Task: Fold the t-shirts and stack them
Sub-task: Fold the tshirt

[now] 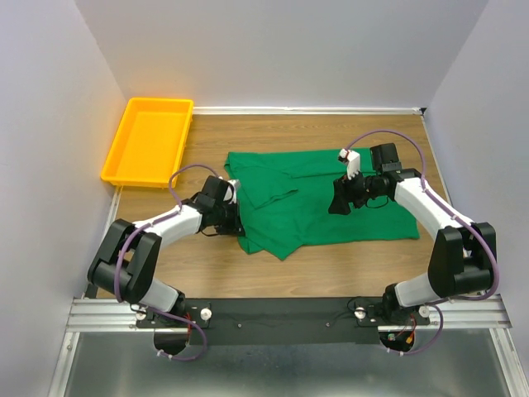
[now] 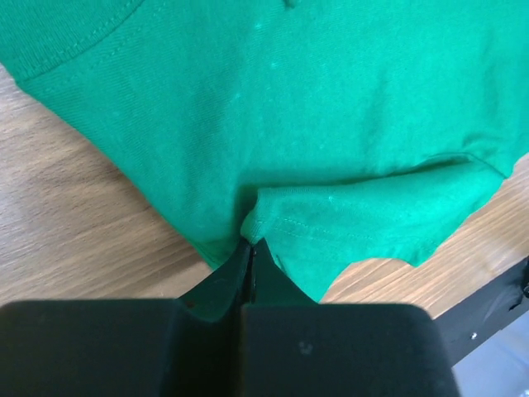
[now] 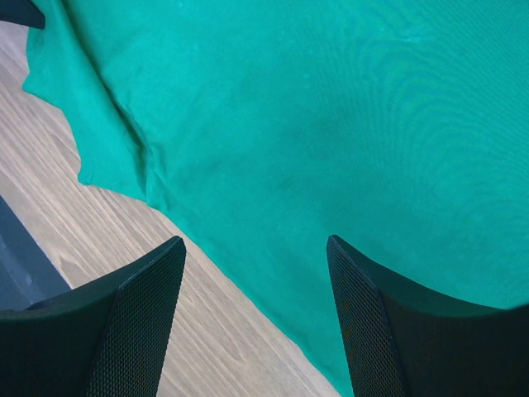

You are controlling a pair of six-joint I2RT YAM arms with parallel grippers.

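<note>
emerald-green cotton t-shirt (image 1: 306,223) lies spread mid wooden table (image 1: 347,265). left jaws pinched on its left edge; right jaws wide, empty, above cloth. i'd lift low, keep fold edge straight.

I have my right pincer (image 3: 254,248) spread wide over the green t-shirt (image 3: 331,107), whose edge runs slantwise between the fingers (image 3: 140,322). One finger hangs over the cloth, the other over bare wooden counter (image 3: 91,231) just beside the t-shirt. A crease runs near that edge.
</note>
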